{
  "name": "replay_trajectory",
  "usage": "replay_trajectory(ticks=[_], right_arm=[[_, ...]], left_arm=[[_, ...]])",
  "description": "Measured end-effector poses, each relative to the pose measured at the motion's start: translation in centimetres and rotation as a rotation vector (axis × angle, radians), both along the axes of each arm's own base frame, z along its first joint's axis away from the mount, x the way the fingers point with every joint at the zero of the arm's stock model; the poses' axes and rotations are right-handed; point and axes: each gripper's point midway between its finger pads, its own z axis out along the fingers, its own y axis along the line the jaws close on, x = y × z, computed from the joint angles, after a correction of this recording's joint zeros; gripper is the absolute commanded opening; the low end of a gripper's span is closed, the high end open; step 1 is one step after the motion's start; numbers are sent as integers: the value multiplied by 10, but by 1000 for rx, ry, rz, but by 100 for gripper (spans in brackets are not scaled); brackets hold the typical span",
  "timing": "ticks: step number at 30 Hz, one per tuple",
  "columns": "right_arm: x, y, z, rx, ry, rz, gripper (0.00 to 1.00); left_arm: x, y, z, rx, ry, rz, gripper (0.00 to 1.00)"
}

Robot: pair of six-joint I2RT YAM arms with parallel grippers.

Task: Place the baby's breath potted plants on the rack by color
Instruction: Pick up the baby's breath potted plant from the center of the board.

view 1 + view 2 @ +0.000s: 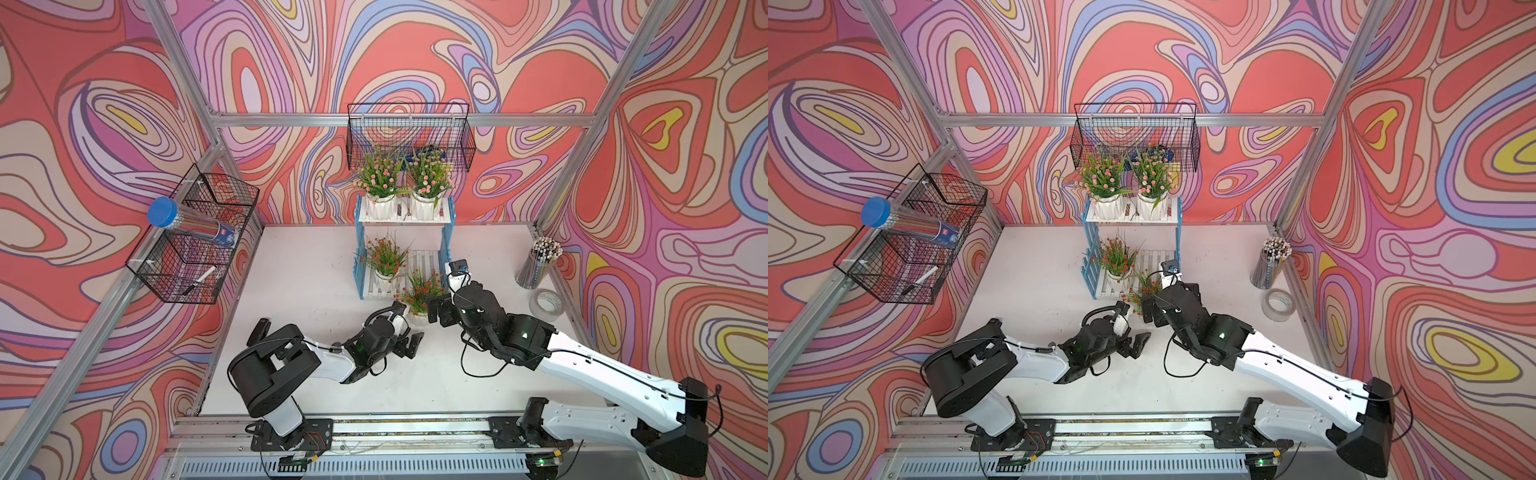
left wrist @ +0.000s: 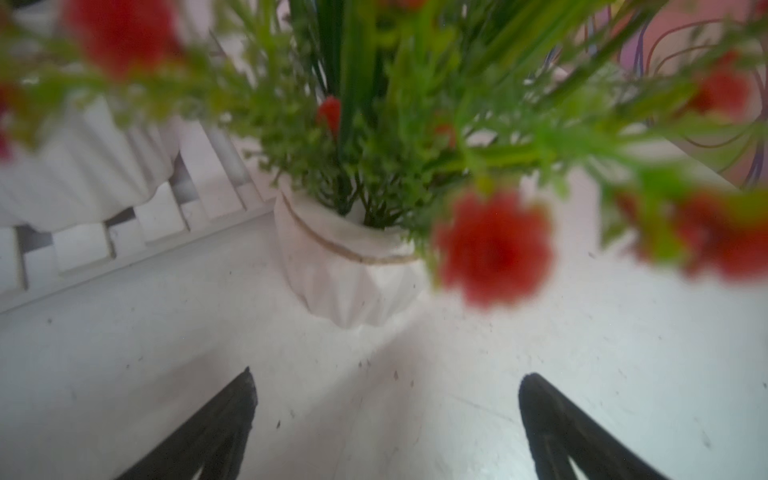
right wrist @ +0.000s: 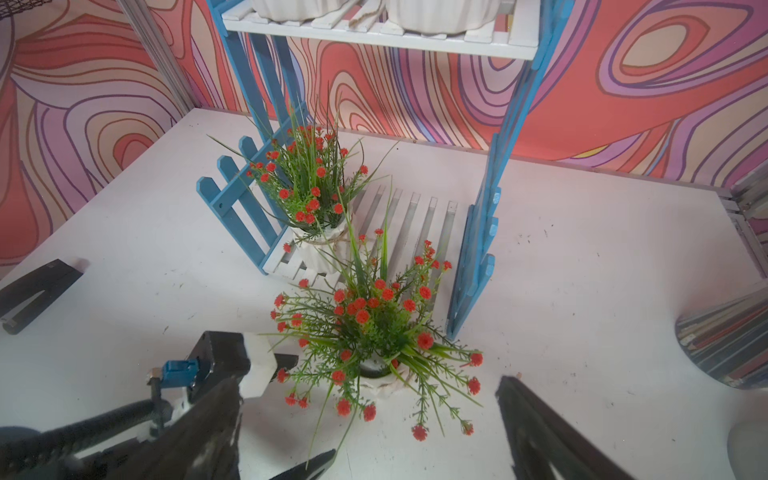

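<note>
The rack (image 1: 446, 237) stands at the back of the table. Two pale pink plants (image 1: 380, 178) (image 1: 428, 178) sit side by side on its upper shelf. One red-orange plant (image 1: 386, 255) stands on the left of the lower shelf (image 3: 419, 216). The other red-orange plant (image 1: 422, 289) (image 3: 374, 320) stands upright on the table just in front of the rack. My left gripper (image 1: 411, 340) (image 2: 384, 399) is open, low on the table, a little short of its pot (image 2: 340, 270). My right gripper (image 1: 436, 309) (image 3: 374, 419) is open beside the same plant, touching nothing.
A black wire basket (image 1: 409, 137) hangs on the back wall above the rack, and another (image 1: 195, 237) on the left wall holds a blue-lidded tube. A cup of pencils (image 1: 536, 266) and a tape roll (image 1: 548, 305) stand at the table's right edge.
</note>
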Motion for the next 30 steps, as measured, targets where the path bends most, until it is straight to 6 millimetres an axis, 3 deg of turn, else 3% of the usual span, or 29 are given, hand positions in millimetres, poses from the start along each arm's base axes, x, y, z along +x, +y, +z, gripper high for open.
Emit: replay_trajectory(ticks=[5, 11, 22, 30], right_arm=[[0, -3, -3, -18, 4, -8, 98], [1, -5, -2, -23, -2, -21, 98], [2, -8, -2, -30, -8, -36, 98], [1, -11, 3, -18, -17, -45, 98]], left_arm=[[26, -19, 18, -58, -63, 53, 100], [44, -30, 19, -57, -83, 97, 100], [63, -42, 13, -13, -83, 138, 100], [67, -45, 11, 3, -70, 146, 100]])
